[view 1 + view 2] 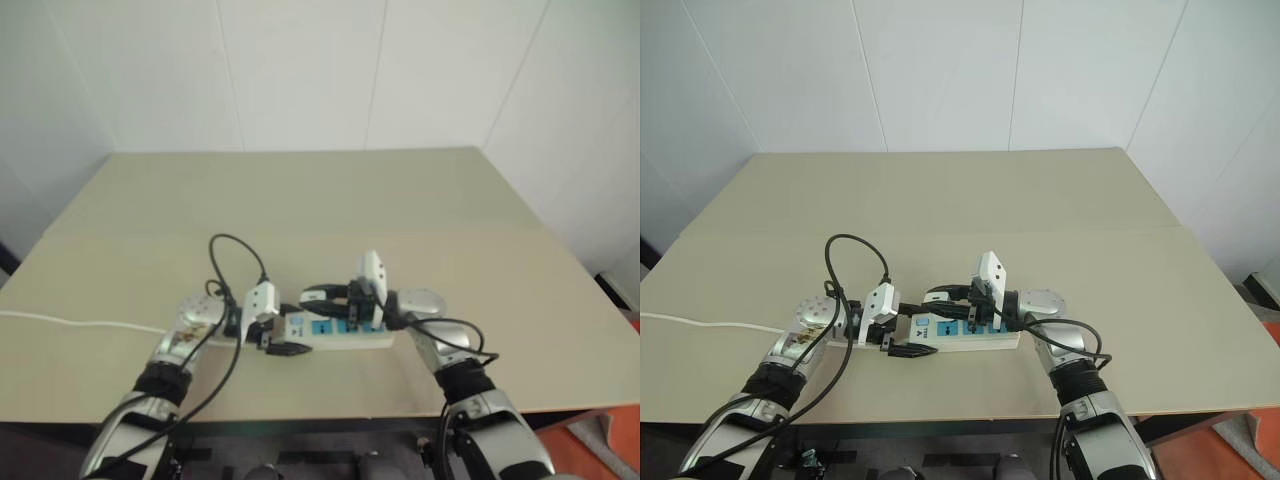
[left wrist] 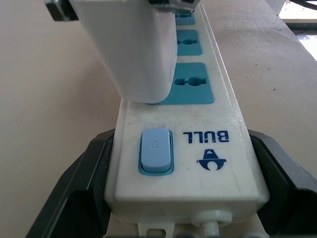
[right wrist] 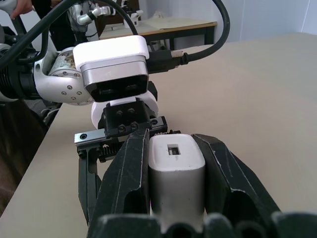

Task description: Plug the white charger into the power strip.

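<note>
In the head view, a thin white cord (image 1: 70,322) ran in from the left edge of the frame across the tan table (image 1: 320,200) toward the lower centre. There the left gripper (image 1: 283,340) was clamped on the near end of the power strip (image 1: 350,333), one black finger on each long side; the left wrist view showed those fingers (image 2: 74,193) pressed against the strip's edges beside its blue switch (image 2: 155,151). The strip lay flat, stretching rightward in the lower middle of the frame, its blue socket faces (image 2: 192,90) upward. Just right of the left gripper, the right gripper (image 1: 322,296) held the white charger (image 3: 177,173) pinched between its two black fingers (image 3: 124,178). The charger stood over the strip near the switch end, beside the first socket; whether its prongs were seated could not be told.
</note>
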Controlling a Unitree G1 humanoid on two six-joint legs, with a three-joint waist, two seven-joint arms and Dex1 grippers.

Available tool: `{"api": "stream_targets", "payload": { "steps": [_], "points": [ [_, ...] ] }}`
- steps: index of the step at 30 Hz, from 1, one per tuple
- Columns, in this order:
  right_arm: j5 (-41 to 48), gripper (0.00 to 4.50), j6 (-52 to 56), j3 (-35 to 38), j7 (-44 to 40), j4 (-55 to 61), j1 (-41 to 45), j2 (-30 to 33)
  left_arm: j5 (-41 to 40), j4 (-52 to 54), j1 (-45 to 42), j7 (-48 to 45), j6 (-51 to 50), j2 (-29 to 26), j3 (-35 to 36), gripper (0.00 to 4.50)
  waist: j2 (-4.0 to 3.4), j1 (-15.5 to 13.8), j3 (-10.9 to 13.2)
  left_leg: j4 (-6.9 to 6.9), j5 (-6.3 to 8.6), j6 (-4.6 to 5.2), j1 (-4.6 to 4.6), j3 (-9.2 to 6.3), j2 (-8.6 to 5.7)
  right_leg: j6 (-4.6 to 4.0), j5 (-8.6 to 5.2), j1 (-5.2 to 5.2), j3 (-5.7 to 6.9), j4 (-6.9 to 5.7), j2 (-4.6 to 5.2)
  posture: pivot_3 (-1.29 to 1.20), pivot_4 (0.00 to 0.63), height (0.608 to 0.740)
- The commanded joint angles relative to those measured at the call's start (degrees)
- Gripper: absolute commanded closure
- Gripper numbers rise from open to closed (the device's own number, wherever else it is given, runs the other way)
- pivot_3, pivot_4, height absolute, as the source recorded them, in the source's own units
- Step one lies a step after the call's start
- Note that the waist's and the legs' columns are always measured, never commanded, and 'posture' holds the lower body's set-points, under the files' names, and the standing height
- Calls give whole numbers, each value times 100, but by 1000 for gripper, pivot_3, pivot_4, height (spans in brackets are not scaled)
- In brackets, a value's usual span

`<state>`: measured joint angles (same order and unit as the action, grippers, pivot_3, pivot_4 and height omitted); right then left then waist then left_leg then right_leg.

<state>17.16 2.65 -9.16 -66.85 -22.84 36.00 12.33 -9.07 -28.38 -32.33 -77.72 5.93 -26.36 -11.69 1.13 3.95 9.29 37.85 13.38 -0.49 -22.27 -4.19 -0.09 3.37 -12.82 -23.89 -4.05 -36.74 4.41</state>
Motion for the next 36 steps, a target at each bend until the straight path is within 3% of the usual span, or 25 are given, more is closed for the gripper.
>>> {"api": "stream_targets", "payload": {
  "steps": [1, 19, 26, 36],
  "points": [
    [-99, 3338, -170, 58, 114, -16, -98, 65, 85, 214, 187, -168, -6, -49, -203, 1192, 0, 2, -3, -1, 0, 0, 0, 0, 0, 0, 0, 0, 0, -1, 0, 0, 150, 740],
    [-204, 3338, -396, 106, -176, -410, -349, 600, 76, 307, 233, -134, -42, -150, -204, 1192, 0, -43, -6, -4, 0, 0, 2, 0, 0, 0, -1, 9, 2, 3, 1, 0, 150, 740],
    [-265, 3338, -471, 73, -289, -613, -362, 834, 55, 328, 258, -114, -54, -182, -218, 1192, 0, -66, -6, -10, 6, 5, 54, -3, 2, -2, -4, 76, 10, 64, 0, 0, 150, 740],
    [-321, 3338, -528, 10, -393, -891, -249, 1075, 8, 418, 287, -78, -81, -184, -231, 1192, 2, -133, -7, -10, 8, 6, 58, -3, 2, -3, -4, 79, 10, 66, 0, 0, 150, 740]
  ]
}}
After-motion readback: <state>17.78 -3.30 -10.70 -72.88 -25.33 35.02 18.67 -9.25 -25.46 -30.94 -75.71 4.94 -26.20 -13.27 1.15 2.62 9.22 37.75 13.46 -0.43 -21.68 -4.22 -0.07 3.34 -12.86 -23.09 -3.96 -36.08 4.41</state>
